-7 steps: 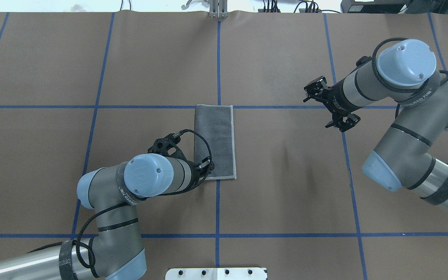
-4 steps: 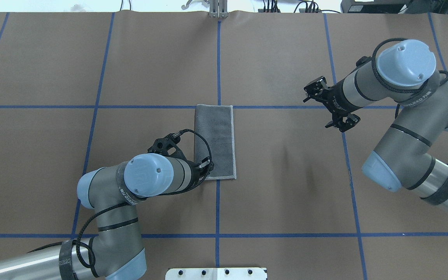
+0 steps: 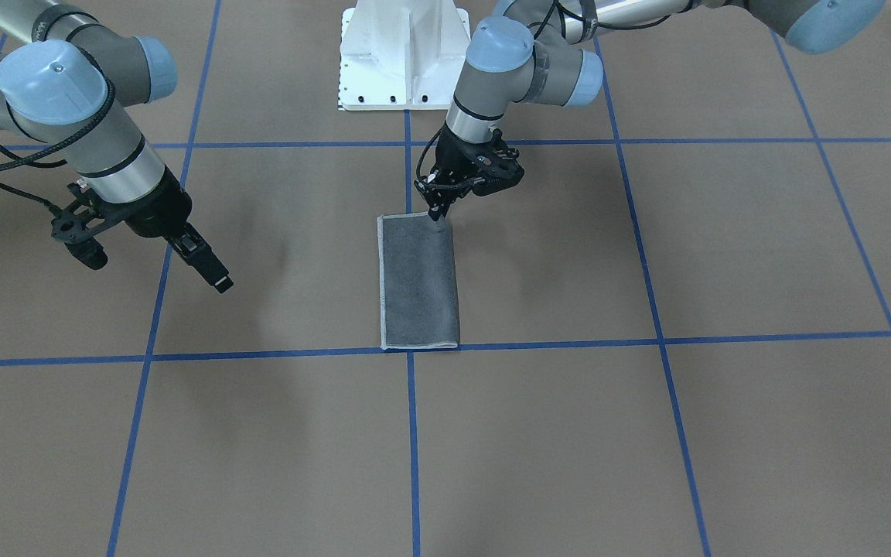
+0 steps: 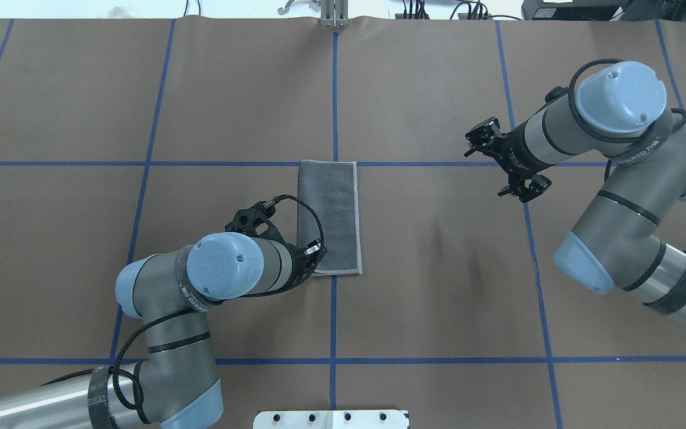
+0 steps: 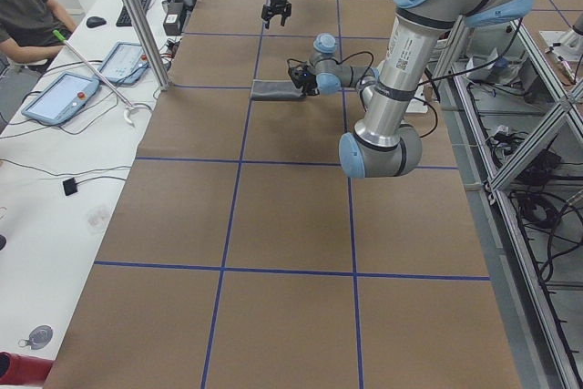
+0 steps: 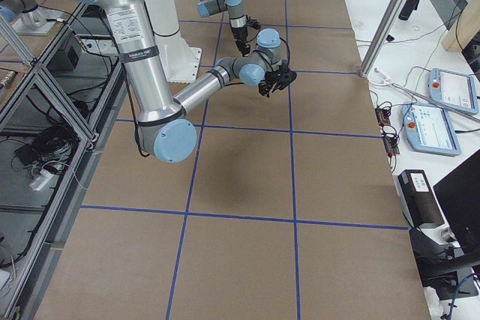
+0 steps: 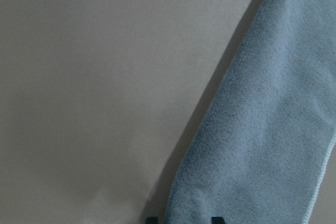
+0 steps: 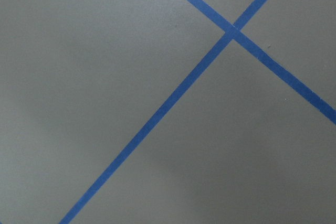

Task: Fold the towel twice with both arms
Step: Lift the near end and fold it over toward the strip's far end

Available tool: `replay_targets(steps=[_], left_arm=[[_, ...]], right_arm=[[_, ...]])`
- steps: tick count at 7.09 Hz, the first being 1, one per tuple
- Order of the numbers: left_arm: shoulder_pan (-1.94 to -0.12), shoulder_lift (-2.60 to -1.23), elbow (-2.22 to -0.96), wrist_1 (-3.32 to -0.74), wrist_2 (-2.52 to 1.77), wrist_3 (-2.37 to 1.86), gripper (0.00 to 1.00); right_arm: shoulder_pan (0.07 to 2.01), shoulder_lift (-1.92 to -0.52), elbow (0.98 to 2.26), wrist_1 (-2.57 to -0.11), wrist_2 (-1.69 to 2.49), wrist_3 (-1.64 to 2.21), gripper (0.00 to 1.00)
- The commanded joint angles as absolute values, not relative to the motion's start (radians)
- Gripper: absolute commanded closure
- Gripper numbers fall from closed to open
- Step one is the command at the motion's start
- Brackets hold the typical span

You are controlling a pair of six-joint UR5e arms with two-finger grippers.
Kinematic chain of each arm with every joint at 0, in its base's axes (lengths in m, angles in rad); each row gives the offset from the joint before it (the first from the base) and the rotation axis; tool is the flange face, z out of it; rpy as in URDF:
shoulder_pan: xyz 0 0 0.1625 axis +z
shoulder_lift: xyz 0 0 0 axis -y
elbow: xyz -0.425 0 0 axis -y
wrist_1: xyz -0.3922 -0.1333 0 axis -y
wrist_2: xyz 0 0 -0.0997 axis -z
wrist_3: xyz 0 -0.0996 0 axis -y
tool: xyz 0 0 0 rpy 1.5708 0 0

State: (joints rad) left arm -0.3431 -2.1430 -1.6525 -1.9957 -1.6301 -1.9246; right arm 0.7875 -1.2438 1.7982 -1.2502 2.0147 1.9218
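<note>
Towel [image 3: 418, 286], folded once, grey up, lies at centre of table [image 3: 724, 433]. Left gripper [image 3: 438, 210] pinches narrow on its robot-side corner, likely for the second fold. Right gripper [image 3: 153, 265] hangs spread wide, well clear toward the right edge.

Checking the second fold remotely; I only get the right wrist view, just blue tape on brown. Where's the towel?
Observer: The towel lies near the middle of the table, folded once into a narrow grey strip, well away from the right pincer.
Operator: Left arm on it?
Observer: Yes. The left pincer looks closed on the strip's corner nearest the white base, on the folded side.
</note>
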Motion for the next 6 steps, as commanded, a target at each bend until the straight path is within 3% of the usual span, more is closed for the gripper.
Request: replay_targets(steps=[1, 6], left_arm=[[-0.344, -2.143, -1.66, -1.994, -1.631, -1.925, 1.0], [-0.466, -2.227, -1.654, -1.993, -1.638, -1.921, 1.0]], right_arm=[[0.787, -1.243, 1.796, -1.25, 2.014, 1.922, 0.0], [0.799, -1.25, 1.799, -1.252, 2.02, 1.916, 0.0]])
